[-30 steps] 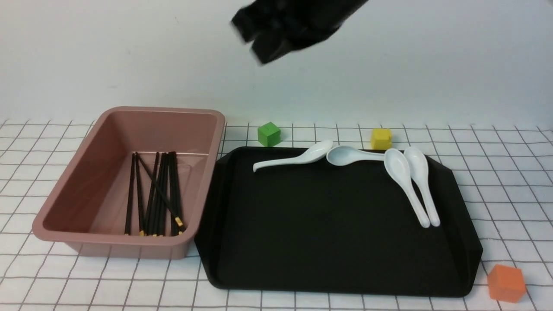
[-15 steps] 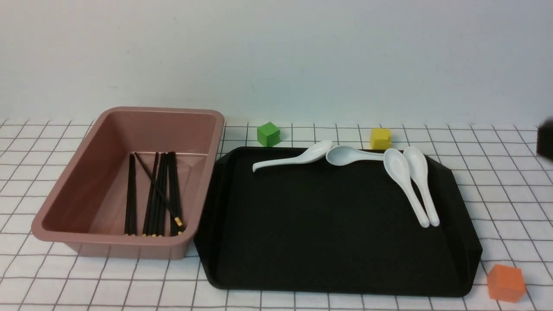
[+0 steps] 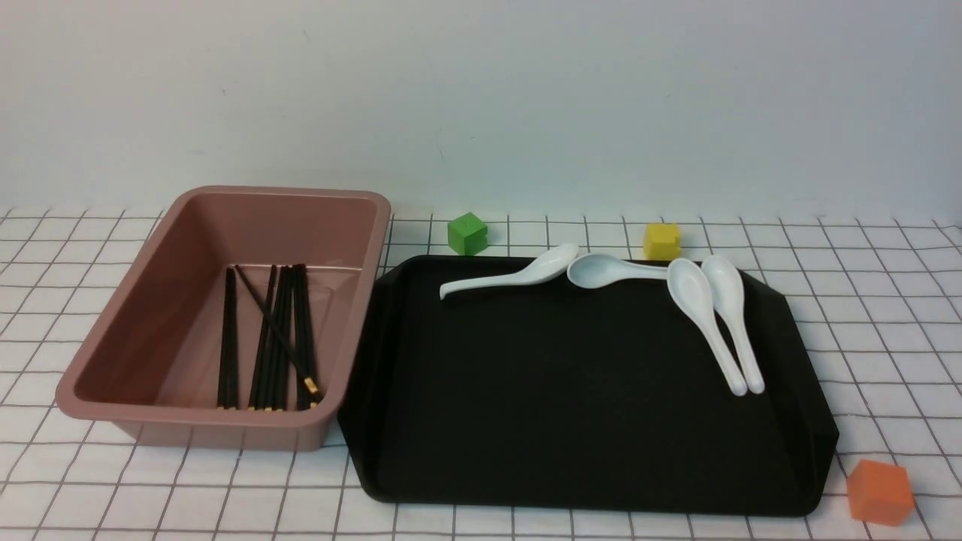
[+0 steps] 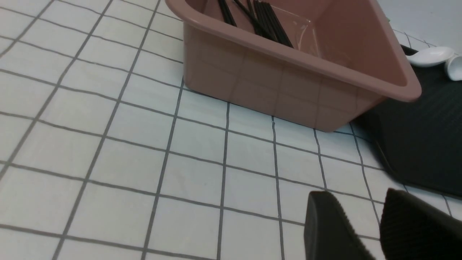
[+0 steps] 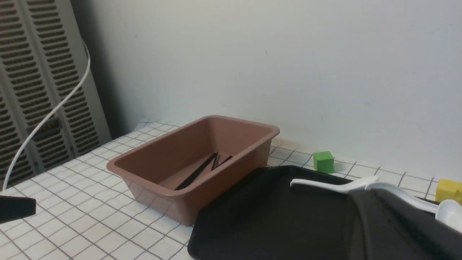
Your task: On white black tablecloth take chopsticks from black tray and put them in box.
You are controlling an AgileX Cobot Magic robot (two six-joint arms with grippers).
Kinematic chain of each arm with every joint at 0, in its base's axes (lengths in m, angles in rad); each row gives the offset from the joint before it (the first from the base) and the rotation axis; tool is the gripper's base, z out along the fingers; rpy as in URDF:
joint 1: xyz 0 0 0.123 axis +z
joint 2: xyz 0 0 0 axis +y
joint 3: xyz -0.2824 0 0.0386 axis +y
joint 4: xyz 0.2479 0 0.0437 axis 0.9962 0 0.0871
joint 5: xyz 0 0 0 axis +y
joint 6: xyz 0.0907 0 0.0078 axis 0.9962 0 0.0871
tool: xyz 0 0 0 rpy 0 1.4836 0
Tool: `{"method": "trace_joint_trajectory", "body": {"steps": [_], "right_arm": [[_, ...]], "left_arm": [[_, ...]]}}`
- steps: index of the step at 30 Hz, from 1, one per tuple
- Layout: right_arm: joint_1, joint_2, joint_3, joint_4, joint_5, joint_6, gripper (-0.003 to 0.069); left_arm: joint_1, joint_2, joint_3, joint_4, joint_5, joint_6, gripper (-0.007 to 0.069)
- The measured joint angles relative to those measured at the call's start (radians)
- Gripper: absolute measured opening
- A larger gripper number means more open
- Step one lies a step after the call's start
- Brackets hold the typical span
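Several black chopsticks (image 3: 278,338) lie in the pink box (image 3: 150,300) at the left of the checked tablecloth (image 3: 887,315). The black tray (image 3: 564,391) stands right of the box and holds no chopsticks. Neither gripper shows in the front view. In the left wrist view my left gripper (image 4: 359,195) is open and empty, low over the cloth near the box (image 4: 288,90) and the tray's corner (image 4: 426,144). In the right wrist view my right gripper (image 5: 364,202) looks shut and empty, raised in front of the tray (image 5: 270,216), with the box (image 5: 216,191) and chopsticks (image 5: 196,173) beyond.
Several white spoons (image 3: 706,315) lie along the tray's far and right parts. A green cube (image 3: 467,232) and a yellow cube (image 3: 662,241) sit behind the tray, an orange cube (image 3: 879,492) at its front right corner. A white wall stands behind.
The dark right arm, blurred at the top a second ago, swung off to the right and left the front view. One chopstick in the box settled beside another.
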State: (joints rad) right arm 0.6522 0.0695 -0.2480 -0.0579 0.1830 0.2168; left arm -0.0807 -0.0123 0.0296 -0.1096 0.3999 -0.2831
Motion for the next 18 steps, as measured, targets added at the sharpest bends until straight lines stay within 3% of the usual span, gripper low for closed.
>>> {"method": "trace_joint_trajectory", "body": {"steps": [7,18], "right_arm": [[0.000,-0.081,0.019,-0.058,0.006,-0.008,0.0015],[0.000,-0.081,0.073,-0.049,0.009,-0.060,0.0025]], "left_arm": [[0.000,0.000,0.000,0.000,0.000,0.000,0.0239],[0.000,0.000,0.000,0.000,0.000,0.000,0.0239]]}}
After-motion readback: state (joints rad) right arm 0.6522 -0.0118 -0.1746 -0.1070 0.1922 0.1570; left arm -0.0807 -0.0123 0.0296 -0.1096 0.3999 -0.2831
